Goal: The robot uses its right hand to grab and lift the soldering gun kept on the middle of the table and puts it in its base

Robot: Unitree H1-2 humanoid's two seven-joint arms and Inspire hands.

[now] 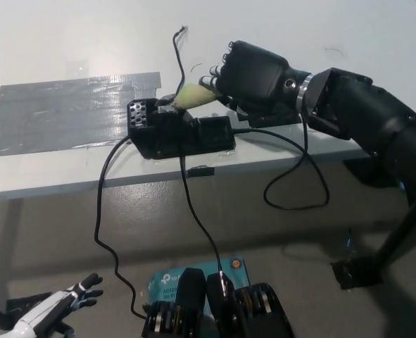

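At frame centre, the pale-yellow-handled soldering gun (pixel 190 96), clasped in the black right hand (pixel 253 74), is judged mid-insertion into the black boxy base (pixel 179 134) (white left hand (pixel 53 315) idle, fingers spread, lower left); seating and release remain.

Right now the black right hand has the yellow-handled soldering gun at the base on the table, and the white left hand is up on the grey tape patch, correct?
Not quite. The right hand does hold the soldering gun at the base, but the left hand is not on the grey tape patch. The head view shows it low at the lower left, off the table.
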